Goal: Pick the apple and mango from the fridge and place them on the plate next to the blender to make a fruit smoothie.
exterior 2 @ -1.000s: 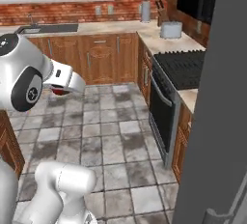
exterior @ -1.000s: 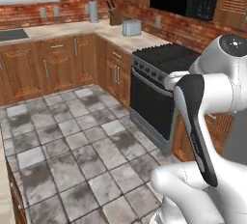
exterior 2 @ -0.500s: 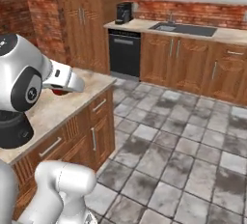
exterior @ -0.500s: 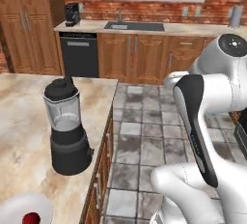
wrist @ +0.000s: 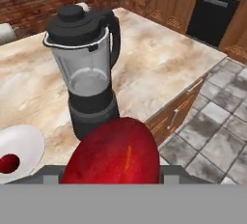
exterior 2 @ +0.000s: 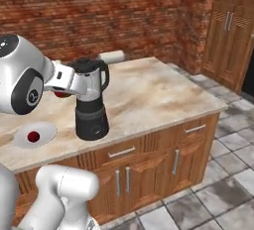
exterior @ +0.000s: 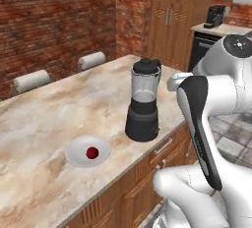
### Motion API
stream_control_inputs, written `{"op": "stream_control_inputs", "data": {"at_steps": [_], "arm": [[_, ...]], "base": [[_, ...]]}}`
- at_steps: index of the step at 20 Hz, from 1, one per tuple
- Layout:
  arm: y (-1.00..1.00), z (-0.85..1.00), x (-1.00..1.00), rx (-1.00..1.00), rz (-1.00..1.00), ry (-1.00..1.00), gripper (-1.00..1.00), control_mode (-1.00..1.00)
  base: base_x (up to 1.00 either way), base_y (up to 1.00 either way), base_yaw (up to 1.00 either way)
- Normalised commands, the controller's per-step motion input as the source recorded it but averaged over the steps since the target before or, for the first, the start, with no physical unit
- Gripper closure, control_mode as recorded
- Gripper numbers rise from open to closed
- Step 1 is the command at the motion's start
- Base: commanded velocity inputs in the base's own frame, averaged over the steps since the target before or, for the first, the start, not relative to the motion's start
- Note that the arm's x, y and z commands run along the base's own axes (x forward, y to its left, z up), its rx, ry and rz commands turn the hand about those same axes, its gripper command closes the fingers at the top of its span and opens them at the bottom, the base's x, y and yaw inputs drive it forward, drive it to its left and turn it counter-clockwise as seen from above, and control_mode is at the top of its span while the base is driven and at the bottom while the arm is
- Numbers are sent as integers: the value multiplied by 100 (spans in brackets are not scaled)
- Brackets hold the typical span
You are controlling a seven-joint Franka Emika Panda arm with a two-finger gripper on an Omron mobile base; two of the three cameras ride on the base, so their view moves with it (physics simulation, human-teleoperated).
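Carrying the mango (wrist: 112,151) clamped in the gripper (wrist: 113,172) just beside the blender (exterior: 142,101), with the apple (exterior: 91,153) already on the plate (exterior: 74,153) on the counter (exterior: 59,114), so only dropping the mango onto that plate looks left.

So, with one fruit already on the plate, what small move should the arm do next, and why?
Probably carry the gripper toward the plate and lower it there. It is shut on the mango, held up beside the blender, while the apple already lies on the plate. The mango should come down on a bare part of the plate, not on the apple.
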Motion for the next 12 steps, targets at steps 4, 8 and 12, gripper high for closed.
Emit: {"op": "stream_control_inputs", "data": {"at_steps": [4, 8, 12], "arm": [[0, 0, 0, 0, 0, 0, 100, 100], [0, 0, 0, 0, 0, 0, 100, 100], [8, -4, 15, -1, 3, 0, 100, -100]], "base": [[-14, 23, 100], [0, 41, 91], [1, 11, 23]]}}
